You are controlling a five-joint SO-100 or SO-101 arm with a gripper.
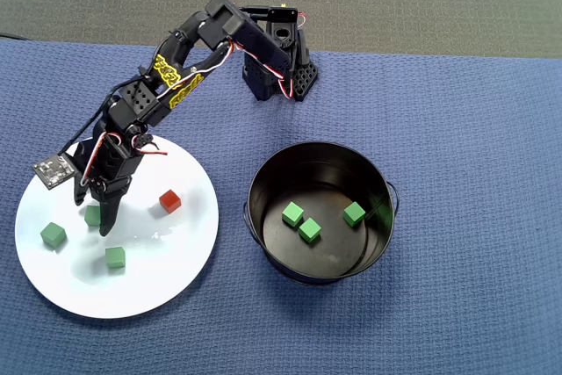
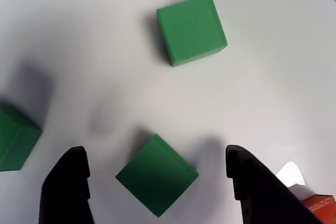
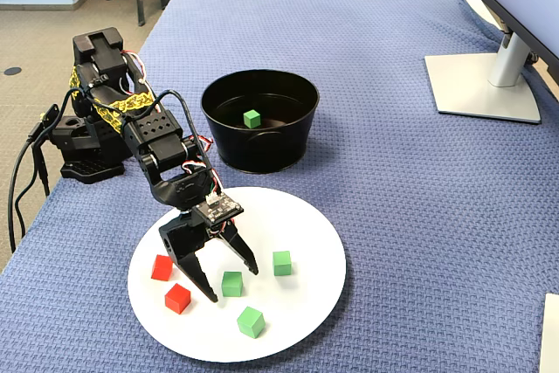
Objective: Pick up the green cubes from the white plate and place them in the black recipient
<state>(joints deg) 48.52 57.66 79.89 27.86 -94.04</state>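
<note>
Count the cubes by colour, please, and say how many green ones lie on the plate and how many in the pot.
green cubes on the white plate: 3
green cubes in the black pot: 3
red cubes on the white plate, both seen in the fixed view: 2
Total: 8 cubes

Green cubes, a white plate and a black pot

Three green cubes point(image 1: 113, 257) lie apart on the flat round white plate point(image 1: 176, 261). Three more sit at the bottom of the shiny black recipient point(image 1: 263, 252), which stands just beside the plate.
</note>
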